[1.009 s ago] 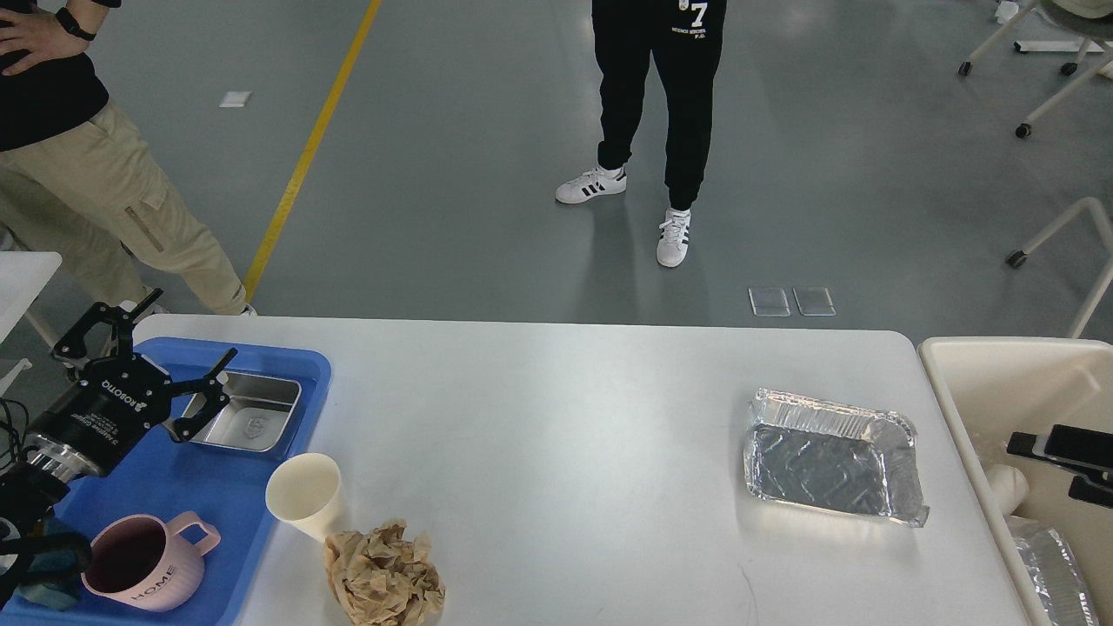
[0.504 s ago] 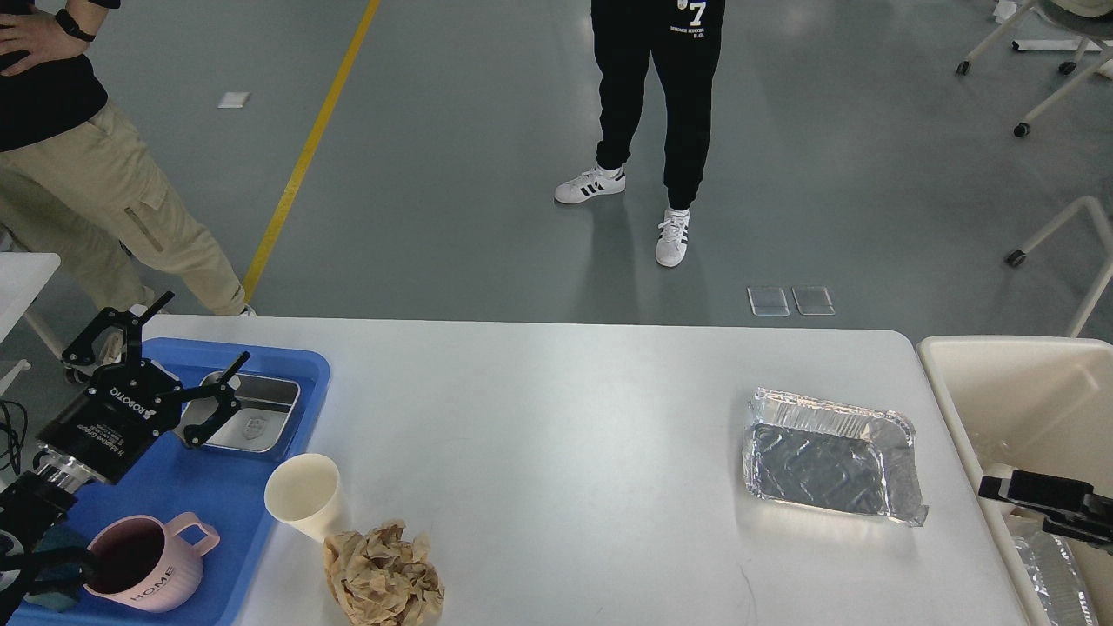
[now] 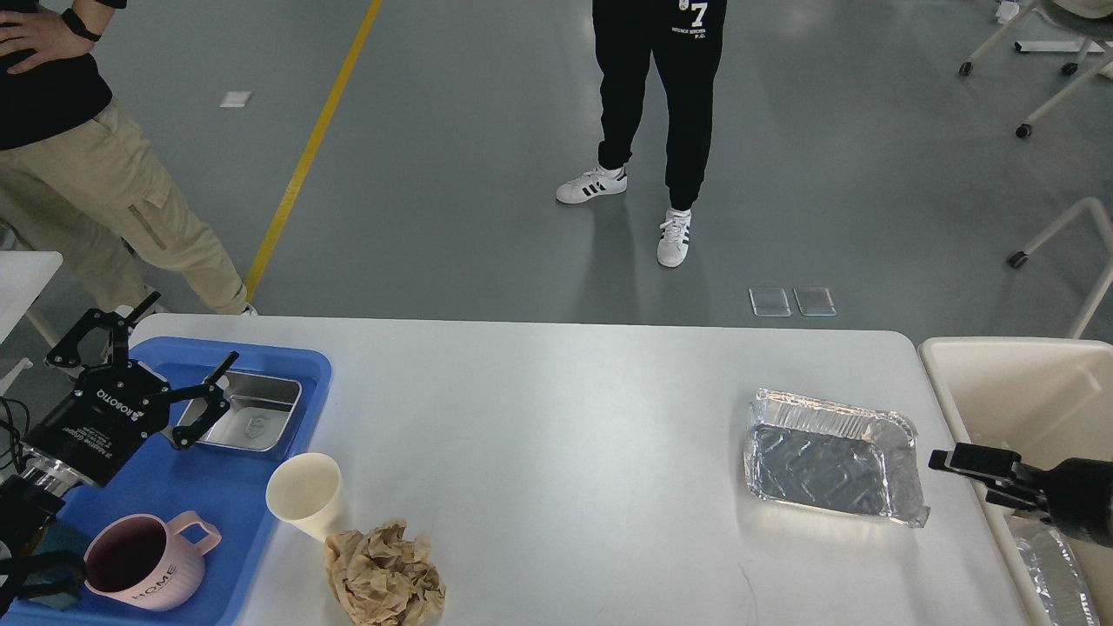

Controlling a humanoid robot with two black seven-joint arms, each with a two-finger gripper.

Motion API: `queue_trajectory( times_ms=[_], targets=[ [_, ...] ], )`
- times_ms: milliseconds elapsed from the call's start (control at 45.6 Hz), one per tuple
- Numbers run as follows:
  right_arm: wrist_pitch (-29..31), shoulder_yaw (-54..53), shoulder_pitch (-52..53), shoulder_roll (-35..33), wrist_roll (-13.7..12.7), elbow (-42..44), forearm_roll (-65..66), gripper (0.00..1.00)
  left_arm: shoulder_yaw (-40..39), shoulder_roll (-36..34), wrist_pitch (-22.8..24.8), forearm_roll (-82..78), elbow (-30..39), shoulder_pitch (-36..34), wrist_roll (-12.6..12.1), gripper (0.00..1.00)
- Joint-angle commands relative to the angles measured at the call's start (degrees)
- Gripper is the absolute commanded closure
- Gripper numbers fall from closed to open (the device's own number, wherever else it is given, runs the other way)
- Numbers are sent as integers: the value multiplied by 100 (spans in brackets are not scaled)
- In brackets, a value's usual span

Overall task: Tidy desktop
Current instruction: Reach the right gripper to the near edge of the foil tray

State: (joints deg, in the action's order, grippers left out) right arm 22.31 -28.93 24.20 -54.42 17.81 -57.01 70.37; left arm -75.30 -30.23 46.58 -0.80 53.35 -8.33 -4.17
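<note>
The white desktop [image 3: 565, 417] holds an empty foil tray [image 3: 830, 456] at the right, and a paper cup [image 3: 304, 496] and a crumpled brown paper ball [image 3: 383, 574] at the front left. My left gripper [image 3: 187, 332] is open and empty above the far part of the blue tray [image 3: 300, 358], beside the steel dish [image 3: 248, 417]. My right gripper [image 3: 961, 476] reaches in from the right over the desktop's right edge. It is just right of the foil tray, its two fingers apart with nothing between them.
A pink mug [image 3: 143, 565] stands on the blue tray's near end. A cream bin [image 3: 1000, 352] stands off the right edge with crumpled foil [image 3: 1052, 565] inside. Two people [image 3: 656, 104] stand on the floor beyond the table.
My right gripper has moved left from over the bin to the desktop's right edge, close to the foil tray. My left gripper only shifted slightly above the blue tray.
</note>
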Motion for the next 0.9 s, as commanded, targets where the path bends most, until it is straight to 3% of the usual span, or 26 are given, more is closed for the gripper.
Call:
queue_trajectory(
  times_ms=[0, 219, 877],
  targets=[
    [-16, 238, 146, 274, 56, 207, 12, 0, -2, 0, 0, 1, 0, 7, -5, 3],
    [-25, 432, 374, 608, 196, 559, 20, 0, -10, 0, 70, 1, 0, 69, -5, 3],
    [-25, 590, 515, 951, 284, 1253, -6, 0, -160, 0, 176, 1, -9, 227, -5, 3]
  ],
)
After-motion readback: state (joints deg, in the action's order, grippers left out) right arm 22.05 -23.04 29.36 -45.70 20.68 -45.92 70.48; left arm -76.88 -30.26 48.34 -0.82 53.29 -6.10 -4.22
